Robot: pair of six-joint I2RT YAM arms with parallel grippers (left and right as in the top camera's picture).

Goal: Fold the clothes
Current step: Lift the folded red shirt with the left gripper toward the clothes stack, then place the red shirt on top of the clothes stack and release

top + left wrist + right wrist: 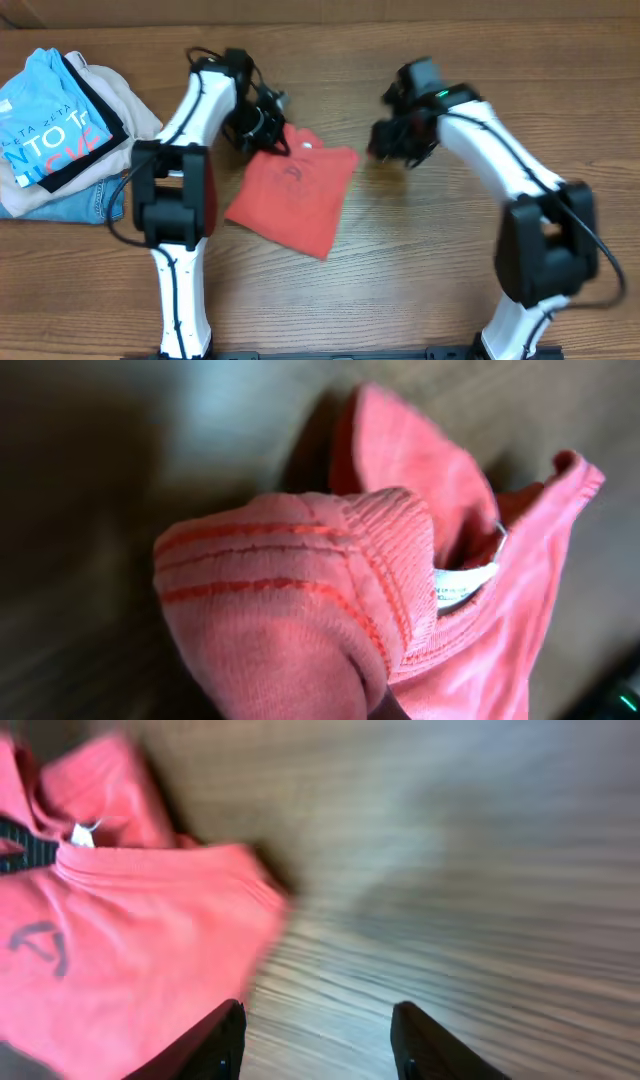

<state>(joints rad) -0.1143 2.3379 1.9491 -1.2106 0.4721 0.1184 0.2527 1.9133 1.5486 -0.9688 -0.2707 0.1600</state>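
Overhead, left gripper (pixel 274 138) reaching down at T-shirt (pixel 295 190) collar, pinching it, right gripper (pixel 393 142) just beside, jaws spread.

Overhead looks down; both close wrist views seemingly share T-shirt (pixel 300 620).

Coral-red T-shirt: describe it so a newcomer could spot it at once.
On the wooden table, skip the pile at the picture's left edge. The coral-red T-shirt lies apart mid-table, folded into a rough rectangle. Unlike the light-blue T-shirt and beige garment, it is solid red.
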